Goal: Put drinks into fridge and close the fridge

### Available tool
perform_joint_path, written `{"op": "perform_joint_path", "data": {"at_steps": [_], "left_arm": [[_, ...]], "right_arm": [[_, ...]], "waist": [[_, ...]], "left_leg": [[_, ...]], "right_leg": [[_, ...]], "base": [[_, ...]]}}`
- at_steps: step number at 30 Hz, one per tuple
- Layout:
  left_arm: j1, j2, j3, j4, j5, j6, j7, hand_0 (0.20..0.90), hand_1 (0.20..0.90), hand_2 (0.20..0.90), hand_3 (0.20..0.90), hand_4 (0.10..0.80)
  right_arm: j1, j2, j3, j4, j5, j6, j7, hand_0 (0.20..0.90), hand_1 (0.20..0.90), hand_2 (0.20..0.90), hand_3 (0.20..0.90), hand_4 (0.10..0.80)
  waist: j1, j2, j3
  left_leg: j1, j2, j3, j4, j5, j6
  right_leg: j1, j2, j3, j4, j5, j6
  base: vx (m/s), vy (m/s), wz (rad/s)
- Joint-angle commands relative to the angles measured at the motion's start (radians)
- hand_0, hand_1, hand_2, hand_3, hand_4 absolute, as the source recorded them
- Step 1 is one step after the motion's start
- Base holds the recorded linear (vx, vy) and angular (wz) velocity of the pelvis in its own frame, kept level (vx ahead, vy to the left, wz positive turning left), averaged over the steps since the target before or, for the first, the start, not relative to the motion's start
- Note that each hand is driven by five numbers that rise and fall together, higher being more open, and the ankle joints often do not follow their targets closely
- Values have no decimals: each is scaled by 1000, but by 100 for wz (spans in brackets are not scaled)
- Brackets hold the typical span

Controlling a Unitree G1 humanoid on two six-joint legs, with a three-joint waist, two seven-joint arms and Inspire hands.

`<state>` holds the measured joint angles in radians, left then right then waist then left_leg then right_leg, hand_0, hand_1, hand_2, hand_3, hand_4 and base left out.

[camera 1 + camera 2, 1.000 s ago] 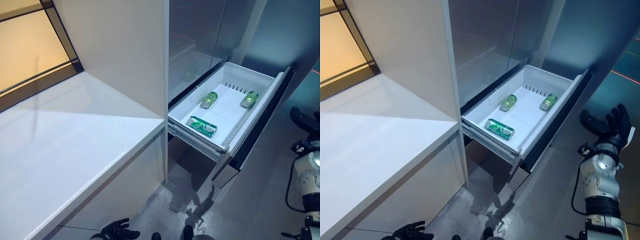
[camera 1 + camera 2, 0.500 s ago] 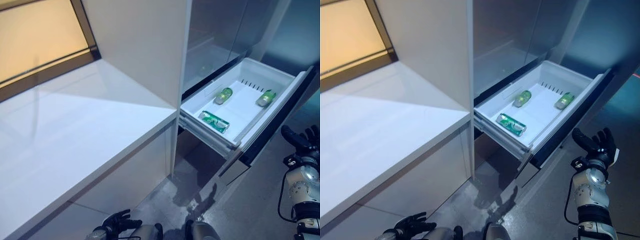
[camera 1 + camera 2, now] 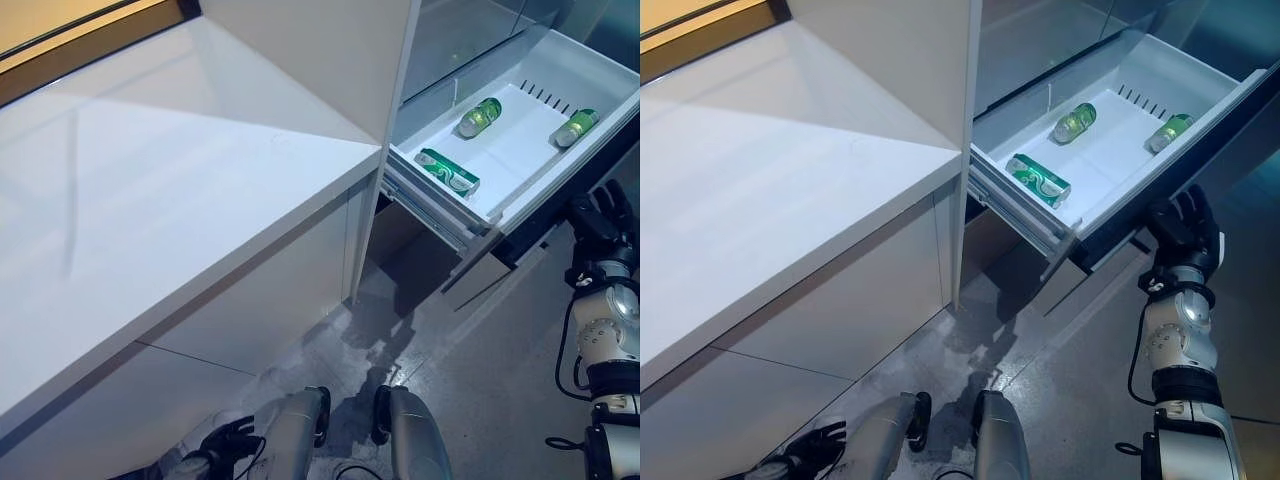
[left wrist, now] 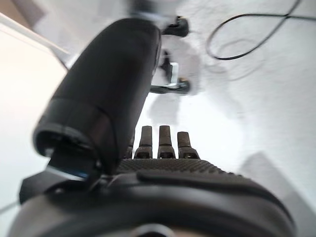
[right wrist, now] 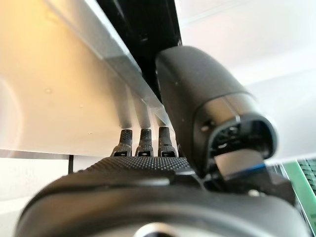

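The fridge drawer [image 3: 1122, 192] stands pulled out, white inside with a dark front panel. A green can [image 3: 1038, 179] lies on its side near the front, and two green bottles [image 3: 1073, 122] [image 3: 1167, 131] lie further back. My right hand [image 3: 1183, 225] is at the drawer's dark front, fingers straight and resting against the panel; its wrist view shows the fingertips [image 5: 142, 142] pointing at the panel's lower edge. My left hand [image 3: 222, 443] hangs low by the floor, open and holding nothing, with straight fingers [image 4: 159, 143] in its wrist view.
A long white counter [image 3: 150, 200] runs along the left, ending at a tall white panel [image 3: 330, 50] beside the fridge. A grey lower front [image 3: 472, 285] sits under the open drawer. Grey floor [image 3: 490, 400] lies below and to the right.
The camera has tilted down and shifted. My right hand has moved down to the drawer's dark front and now touches it. The drinks have not moved.
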<state>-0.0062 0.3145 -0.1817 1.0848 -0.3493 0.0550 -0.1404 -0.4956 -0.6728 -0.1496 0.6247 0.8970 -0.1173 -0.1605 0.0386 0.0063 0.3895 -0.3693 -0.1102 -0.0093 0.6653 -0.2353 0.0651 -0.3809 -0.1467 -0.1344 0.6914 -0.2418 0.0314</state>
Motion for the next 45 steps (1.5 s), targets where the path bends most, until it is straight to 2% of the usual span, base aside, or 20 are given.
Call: {"op": "perform_joint_path", "data": {"at_steps": [1, 6, 11, 17, 21, 26, 29, 31, 34, 37, 38, 41, 45], "left_arm": [[15, 20, -18, -45, -18, -18, 4, 900, 900, 900, 900, 800], [12, 29, -29, -56, -20, -25, -6, 900, 900, 900, 900, 800], [11, 30, -43, -54, -14, -36, -16, 900, 900, 900, 900, 800], [14, 34, -53, -47, -16, -52, -23, 900, 900, 900, 900, 800], [30, 47, -28, -28, 2, -53, -28, 900, 900, 900, 900, 800], [46, 55, 1, -2, 39, -53, -38, 900, 900, 900, 900, 800], [58, 55, 23, 20, 63, -55, -45, 900, 900, 900, 900, 800], [65, 51, 30, 35, 72, -61, -56, 900, 900, 900, 900, 800], [67, 35, 34, 40, 82, -66, -53, 900, 900, 900, 900, 800], [73, 20, 33, 25, 100, -57, -48, 900, 900, 900, 900, 800], [76, 13, 36, 14, 105, -53, -40, 900, 900, 900, 900, 800], [85, -1, 48, 1, 112, -57, -34, 900, 900, 900, 900, 800], [89, -9, 59, -25, 106, -53, -27, 900, 900, 900, 900, 800]], "right_arm": [[-243, -76, 125, -50, -44, -51, 182, 900, 900, 900, 900, 800], [-368, -71, 191, 15, 7, -12, 172, 900, 900, 900, 900, 800], [-428, -46, 198, 94, 80, 11, 155, 900, 900, 900, 900, 800], [-473, -24, 189, 141, 99, -23, 129, 900, 900, 900, 900, 800], [-479, -16, 185, 143, 79, -64, 116, 900, 900, 900, 900, 800], [-468, -4, 182, 143, 58, -84, 99, 900, 900, 900, 900, 800], [-437, 13, 176, 130, 33, -108, 67, 900, 900, 900, 900, 800], [-387, 34, 186, 88, -71, -116, 50, 900, 900, 900, 900, 800], [-300, 55, 187, 21, -77, -108, 41, 900, 900, 900, 900, 800], [-177, 73, 179, -71, -132, -104, 25, 900, 900, 900, 900, 800], [-86, 95, 171, -124, -179, -98, 29, 900, 900, 900, 900, 800], [87, 146, 158, -191, -227, -122, 38, 900, 900, 900, 900, 800], [312, 213, 123, -171, -248, -147, 90, 900, 900, 900, 900, 800]], "waist": [[106, -13, -40], [152, -6, -39], [187, 9, -48], [222, 33, -57], [247, 42, -69], [256, 37, -85], [246, 18, -103], [224, 1, -121], [187, -18, -151], [151, -31, -183], [124, -37, -205], [74, -39, -241], [17, -30, -286]], "left_leg": [[38, 3, -5, -56, -40, 40], [36, 0, -31, -86, -7, 27], [55, -3, -66, -143, 30, 13], [77, -7, -111, -228, 83, -1], [103, -10, -151, -296, 123, -14], [124, -14, -166, -313, 123, -17], [155, -11, -155, -321, 107, -18], [190, -2, -136, -341, 100, -19], [225, 10, -113, -378, 101, -18], [255, 21, -87, -414, 101, -17], [278, 28, -67, -441, 102, -20], [317, 41, -33, -503, 116, -27], [368, 57, 12, -582, 140, -39]], "right_leg": [[40, 27, -41, 9, -23, -82], [46, 24, -58, 10, -20, -77], [78, 17, -84, -15, -15, -69], [107, 13, -116, -56, -5, -57], [146, 10, -144, -108, 5, -48], [183, 12, -152, -154, 13, -45], [227, 24, -136, -222, 32, -38], [261, 44, -107, -290, 54, -32], [287, 59, -77, -362, 81, -25], [310, 72, -50, -421, 99, -18], [322, 78, -31, -456, 112, -9], [341, 91, -5, -513, 134, 4], [365, 107, 17, -567, 154, 20]], "base": [[26, 28, 5], [37, 10, 9], [54, 14, 30], [16, 6, 38], [20, -15, 39], [21, -23, 8], [30, -48, 2], [-1, -44, -7], [-31, -42, -23], [-40, -63, -30], [-65, -60, -43], [-70, -52, -39], [-89, -61, -51]]}}
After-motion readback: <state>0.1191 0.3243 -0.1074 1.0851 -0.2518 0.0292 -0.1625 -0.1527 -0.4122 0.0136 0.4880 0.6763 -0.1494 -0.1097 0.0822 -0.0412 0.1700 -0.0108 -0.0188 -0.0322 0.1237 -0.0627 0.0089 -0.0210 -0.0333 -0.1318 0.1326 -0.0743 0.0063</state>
